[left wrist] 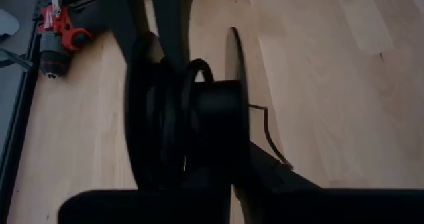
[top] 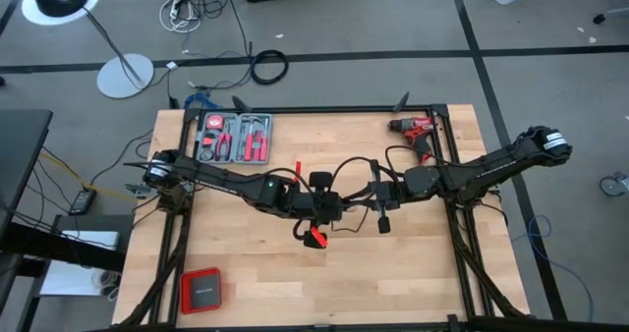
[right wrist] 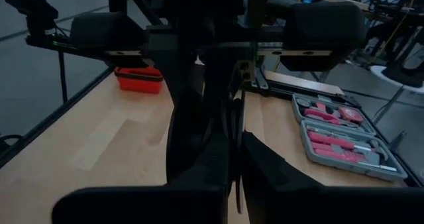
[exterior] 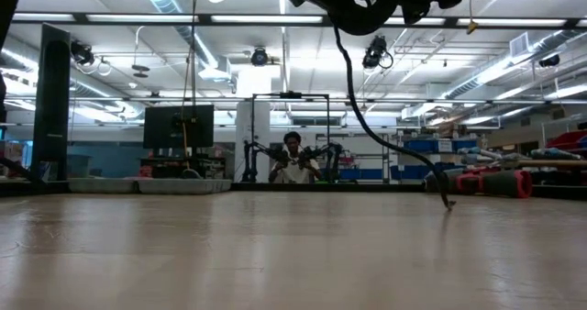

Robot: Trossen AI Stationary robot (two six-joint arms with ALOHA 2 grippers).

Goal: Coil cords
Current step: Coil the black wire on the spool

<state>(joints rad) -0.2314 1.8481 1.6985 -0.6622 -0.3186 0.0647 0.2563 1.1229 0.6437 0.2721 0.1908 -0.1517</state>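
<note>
The thin black cord [top: 346, 167] is up off the counter [top: 393, 273] around the middle, looping between the two hands, and in the low view one end trails down until its tip touches the wood. The left hand [top: 332, 210] looks pinched shut with the cord wound into a small coil right at it; the right hand [top: 376, 196] is closed down on the cord too. Further out, the grey tool case [top: 234, 138] sits open at the far-left corner with red-handled tools slotted into it. A red drill [top: 417, 132] lies far right, an open red box [top: 201, 290] near left.
</note>
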